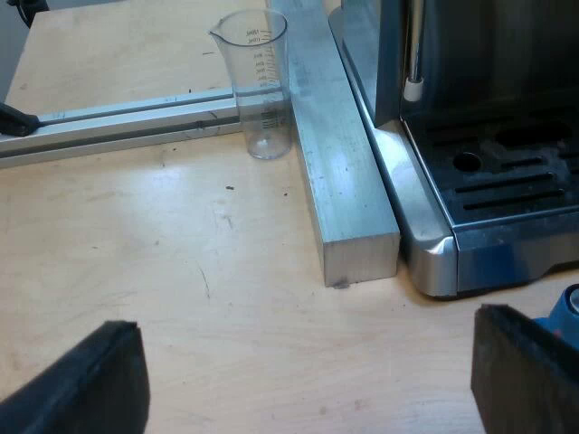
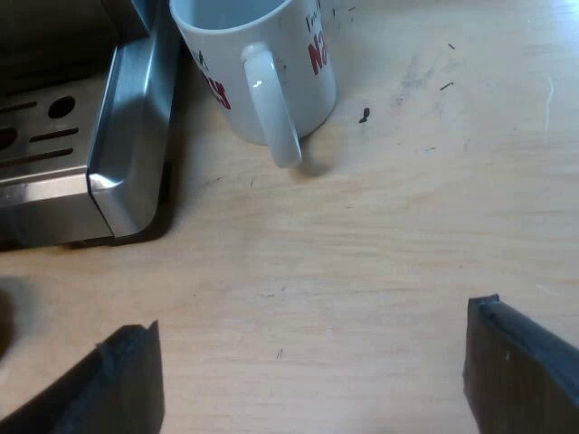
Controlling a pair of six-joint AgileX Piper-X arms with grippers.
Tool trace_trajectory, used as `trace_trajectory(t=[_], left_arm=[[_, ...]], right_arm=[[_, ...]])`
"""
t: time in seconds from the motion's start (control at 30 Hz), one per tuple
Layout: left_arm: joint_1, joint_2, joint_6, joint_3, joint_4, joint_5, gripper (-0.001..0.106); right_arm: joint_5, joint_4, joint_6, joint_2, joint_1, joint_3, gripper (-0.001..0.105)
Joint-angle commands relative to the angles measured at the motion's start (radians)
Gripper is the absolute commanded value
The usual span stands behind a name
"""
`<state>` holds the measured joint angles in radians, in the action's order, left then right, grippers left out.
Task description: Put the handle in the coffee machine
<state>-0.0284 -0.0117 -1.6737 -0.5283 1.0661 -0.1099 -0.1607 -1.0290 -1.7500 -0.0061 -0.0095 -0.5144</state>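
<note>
Left end effector [image 1: 308,380] hovers low over the pale wooden tabletop [image 1: 136,253], black fingers [image 1: 86,384] spread wide, nothing between them. Beyond it: the stainless-steel espresso machine [image 1: 425,226], corner of its slotted drip tray facing the camera; a thick square aluminium bar [image 1: 335,172] lies flush along the machine's side. A clear plastic measuring glass [image 1: 261,86] stands upright, touching that bar where a thin aluminium rail [image 1: 118,122] meets it. A blue rounded object [image 1: 570,306], possibly the tamper, sits just beside one finger, near the machine's corner. Right end effector [image 2: 308,380] also spread wide and empty over bare tabletop. Near it, a white ceramic mug with red lettering [image 2: 262,63] stands upright, close against the machine's other front corner [image 2: 118,145], its handle pointing toward the end effector. The metal holder is in neither end effector, so I judge the task at its start, with the pick-up not yet made. Risks: wide fingers swinging toward the machine front could clip the mug's handle and tip it. The left arm could nudge the blue object, or topple the tall, light measuring glass. A twist to lock the holder could shift the machine.
</note>
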Motion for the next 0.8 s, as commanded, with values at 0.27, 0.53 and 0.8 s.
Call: trace_trajectory(t=[0.27, 0.53, 0.8], left_arm=[[-0.001, -0.140, -0.010, -0.002, -0.019, 0.002, 0.074], [-0.001, -0.124, -0.010, -0.005, -0.026, -0.025, 0.074], [0.000, -0.017, -0.034, -0.101, 0.016, -0.109, 0.074]], right_arm=[[0.001, 0.007, 0.001, -0.046, 0.001, -0.007, 0.070], [0.024, 0.007, -0.008, -0.039, 0.001, -0.014, 0.070], [0.044, -0.090, -0.008, 0.070, 0.001, -0.117, 0.070]])
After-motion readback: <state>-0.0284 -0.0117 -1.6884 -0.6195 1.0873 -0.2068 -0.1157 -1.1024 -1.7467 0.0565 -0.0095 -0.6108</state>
